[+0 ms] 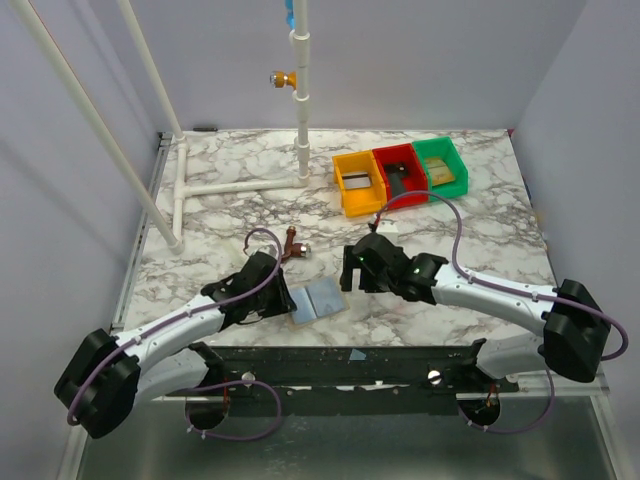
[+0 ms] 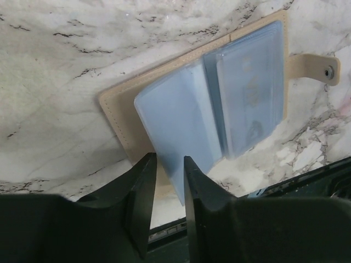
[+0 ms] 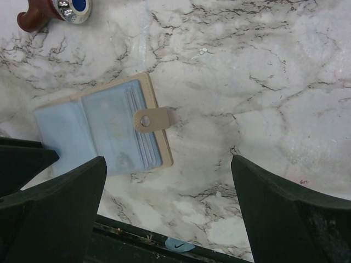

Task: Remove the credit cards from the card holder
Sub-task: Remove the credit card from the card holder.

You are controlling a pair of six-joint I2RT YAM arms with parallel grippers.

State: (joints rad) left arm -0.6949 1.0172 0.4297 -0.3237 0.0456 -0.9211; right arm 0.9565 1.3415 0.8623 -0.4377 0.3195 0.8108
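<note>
The card holder lies open on the marble between the two arms. It has a tan cover and grey-blue plastic sleeves, with cards faintly showing inside. Its snap strap points right. My left gripper is at the holder's left end, near the table's front edge. Its jaws stand narrowly apart, with the corner of a raised sleeve between them, against the right finger. My right gripper hovers wide open just right of the holder, holding nothing.
Yellow, red and green bins stand at the back right. A white pipe frame rises at the back left. A small copper-and-silver object lies just behind the holder. The dark table edge runs close in front.
</note>
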